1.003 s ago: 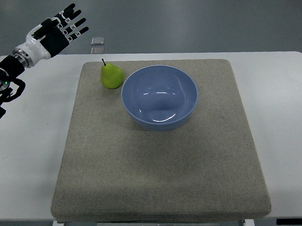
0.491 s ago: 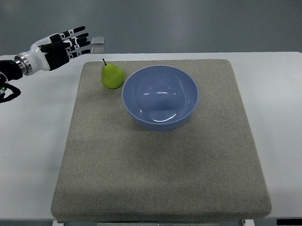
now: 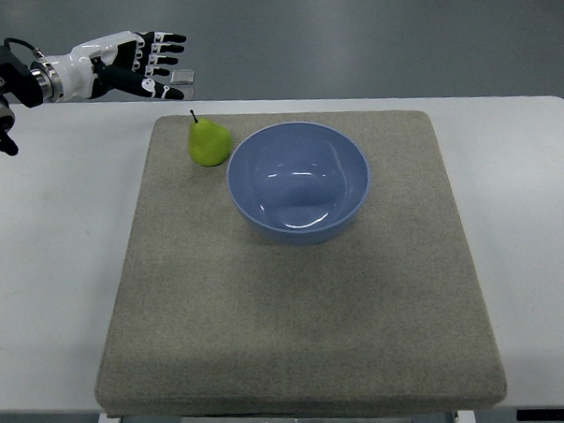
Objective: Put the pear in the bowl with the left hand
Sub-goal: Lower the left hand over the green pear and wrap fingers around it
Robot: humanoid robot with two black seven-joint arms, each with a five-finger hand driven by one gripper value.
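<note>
We are observing the left hand (image 3: 130, 64) hovering at the far left edge of the bench (image 3: 51, 278), fingers (image 3: 167, 50) spread, holding nothing. The pear (image 3: 208, 142) is standing upright on the grey mat (image 3: 296, 323), just beside the blue bowl (image 3: 298, 181), near its left rim.

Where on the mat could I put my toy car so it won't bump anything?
The whole near half of the grey felt mat, in front of the blue plastic bowl, is bare, and so is the strip to the bowl's right. The far left corner is crowded: the green pear stands right beside the bowl, and the robot's left hand hovers open just beyond.
</note>
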